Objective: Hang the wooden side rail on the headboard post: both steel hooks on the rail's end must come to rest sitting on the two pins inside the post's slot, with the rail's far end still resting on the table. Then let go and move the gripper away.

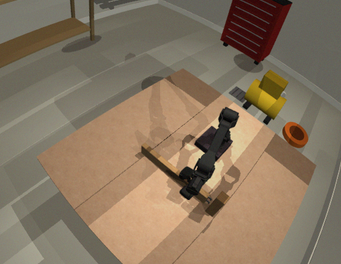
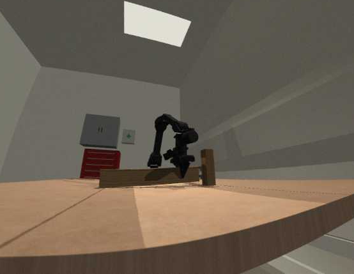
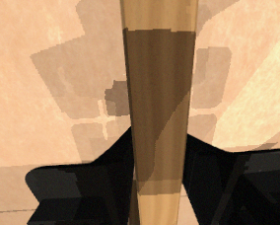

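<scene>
One hand (image 1: 189, 183) (image 2: 183, 173) (image 3: 149, 128), closed partway, grips the wooden rail (image 1: 163, 163) (image 2: 125, 177) (image 3: 160, 99) near its right end, hooks (image 1: 208, 200) (image 2: 200, 172) just beside the post (image 1: 216, 205) (image 2: 208, 167); alignment seems in hand, and seating them on the pins should come next. Shadows cross the tan worktop (image 1: 117, 228) (image 2: 218, 218) (image 3: 30, 123), with a red tool chest (image 1: 256, 22) (image 2: 100, 163) beyond.

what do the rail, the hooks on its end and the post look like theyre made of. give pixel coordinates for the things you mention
The rail (image 1: 162, 161) (image 2: 122, 177) (image 3: 160, 99) looks like bare, matte wood: tan with lengthwise grain. The hooks (image 1: 208, 200) look like grey metal, probably steel, though too small to judge their finish. The post (image 1: 217, 204) (image 2: 209, 170) seems to be wood too, browner and matte, its grain less clear.
</scene>
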{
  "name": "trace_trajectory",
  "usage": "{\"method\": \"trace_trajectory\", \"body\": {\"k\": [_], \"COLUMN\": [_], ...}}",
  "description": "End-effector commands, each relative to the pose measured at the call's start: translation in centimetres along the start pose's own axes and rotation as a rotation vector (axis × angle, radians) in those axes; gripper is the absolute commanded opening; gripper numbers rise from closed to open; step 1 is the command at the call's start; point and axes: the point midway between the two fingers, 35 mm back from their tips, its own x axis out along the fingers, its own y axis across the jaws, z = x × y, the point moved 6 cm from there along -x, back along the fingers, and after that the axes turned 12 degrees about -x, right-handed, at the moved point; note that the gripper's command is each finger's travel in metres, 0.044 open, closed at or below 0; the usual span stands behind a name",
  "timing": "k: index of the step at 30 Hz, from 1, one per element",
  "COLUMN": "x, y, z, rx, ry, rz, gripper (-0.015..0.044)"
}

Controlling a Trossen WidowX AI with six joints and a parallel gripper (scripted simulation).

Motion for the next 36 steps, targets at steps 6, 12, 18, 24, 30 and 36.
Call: {"method": "trace_trajectory", "body": {"k": [6, 12, 18, 24, 30, 36], "x": [-0.85, -0.89, -0.83, -0.76, -0.7, -0.64], "y": [0.21, 0.22, 0.3, 0.38, 0.46, 0.54], "z": [0.05, 0.04, -0.01, -0.06, -0.11, -0.16], "rx": [-0.001, -0.001, -0.001, -0.001, -0.001, -0.001], "ry": [-0.005, -0.005, -0.005, -0.005, -0.005, -0.005], "rz": [0.02, 0.02, 0.02, 0.02, 0.02, 0.021], "gripper": [0.0, 0.0, 0.0, 0.0, 0.0, 0.0]}}
